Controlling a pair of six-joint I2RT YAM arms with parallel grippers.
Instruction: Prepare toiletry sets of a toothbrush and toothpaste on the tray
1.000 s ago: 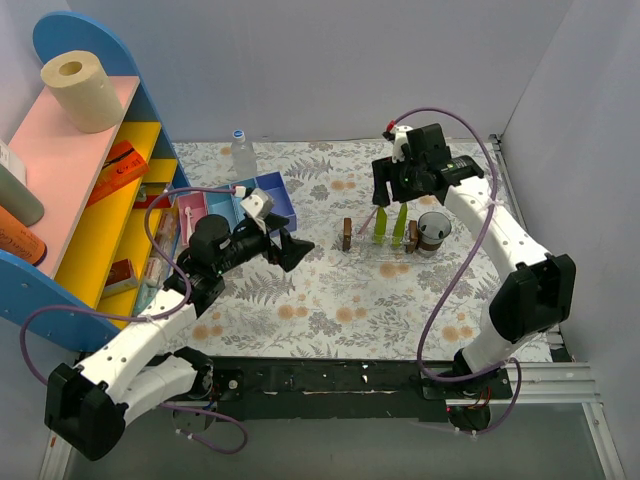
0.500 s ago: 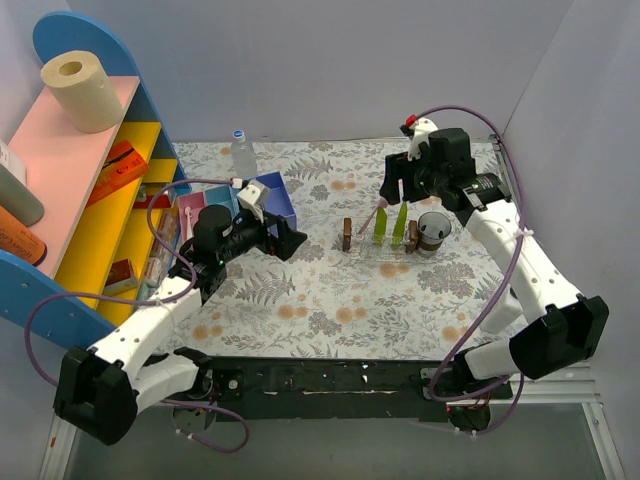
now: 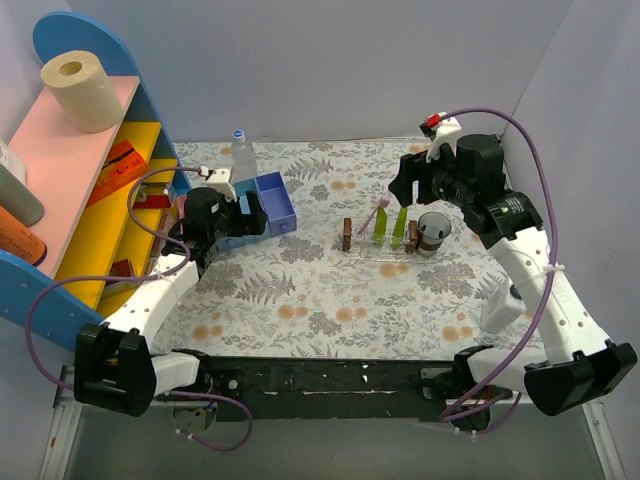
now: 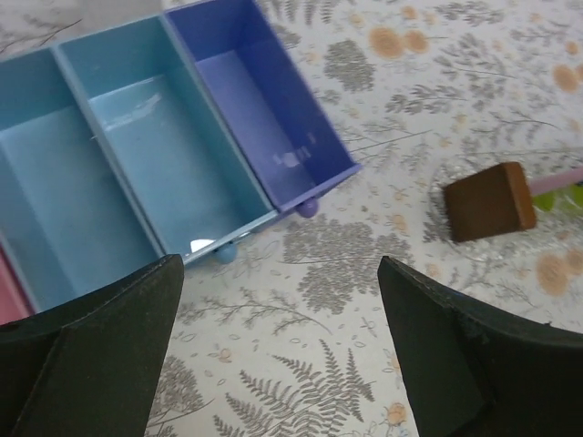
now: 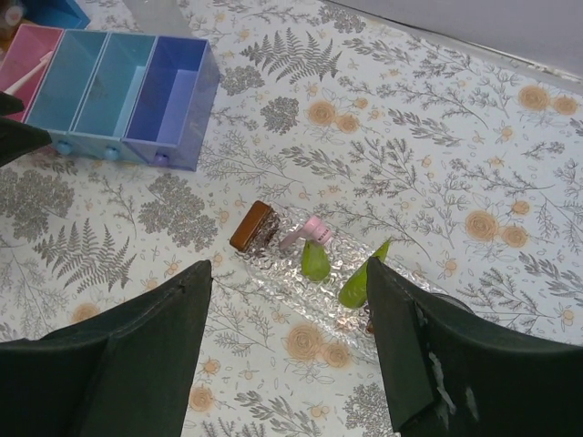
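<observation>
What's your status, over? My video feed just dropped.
Left gripper open, empty, over blue box. Right gripper open, empty, above tray. Toothbrush and two toothpastes on tray. Brown block at tray's end, cup beside.

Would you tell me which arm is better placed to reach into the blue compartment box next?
Left. The left tool hangs open at the compartment box, whose bins take up the upper left of its wrist view. The right tool is open above the tray, well away from the box.
</observation>
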